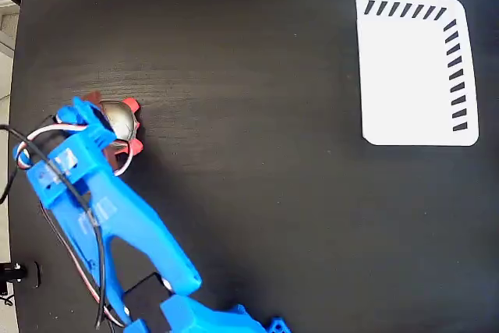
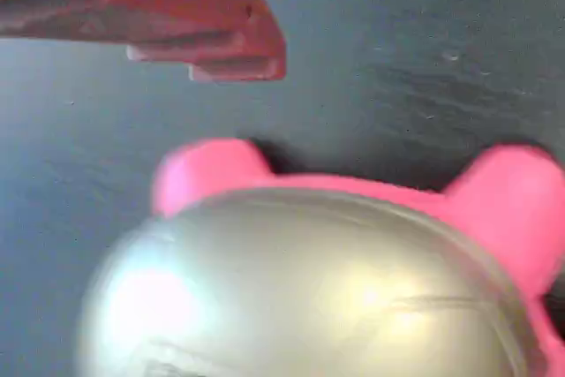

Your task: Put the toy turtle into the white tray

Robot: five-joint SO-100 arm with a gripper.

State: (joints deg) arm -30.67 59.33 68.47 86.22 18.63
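Jaws (image 1: 109,126): over the turtle; grip cannot be told.
Toy turtle (image 1: 122,121): on the tabletop (image 1: 257,154), beneath the jaws.
White tray (image 1: 409,76): well apart from the jaws.

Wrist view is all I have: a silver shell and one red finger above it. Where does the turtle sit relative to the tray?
Observer: In the fixed view, the toy turtle is at the table's left side; the white tray is at upper right, far apart.
Operator: Anything in the tray?
Observer: No, its surface is bare.
Operator: Is the gripper over the turtle?
Observer: Yes, the gripper covers the turtle's left part; whether it has closed cannot be told.
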